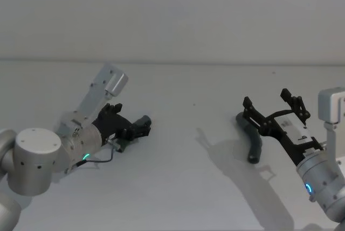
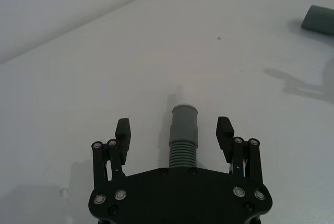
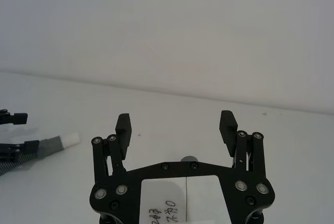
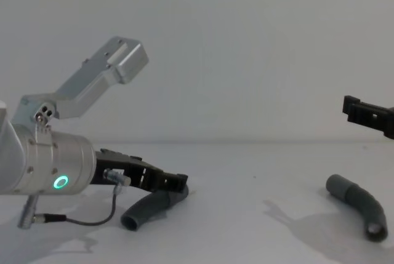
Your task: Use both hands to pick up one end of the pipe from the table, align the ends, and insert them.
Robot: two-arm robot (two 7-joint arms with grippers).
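Head view: your left gripper (image 1: 141, 126) sits low at 9 o'clock on the table (image 1: 178, 188); your right gripper (image 1: 272, 104) is at 3 o'clock.
Left jaws: wide, one finger on each side of the left pipe piece (image 2: 182, 153) at its cuff (image 2: 185, 122), with a gap on both sides, so no grip.
Left pipe piece: lies curved on the table, whitish tip (image 3: 70, 139) aimed about 1 to 2 o'clock, toward the back right.
Right jaws: wide, holding nothing, hanging above the table.
Right pipe piece (image 1: 252, 139): flat on the table at 4 o'clock, below your right gripper and not touching it.
Writing: white label (image 3: 185, 198) on the right gripper's palm has handwritten marks, can't read them.
Light: green ring light (image 4: 60, 183) on the left wrist.
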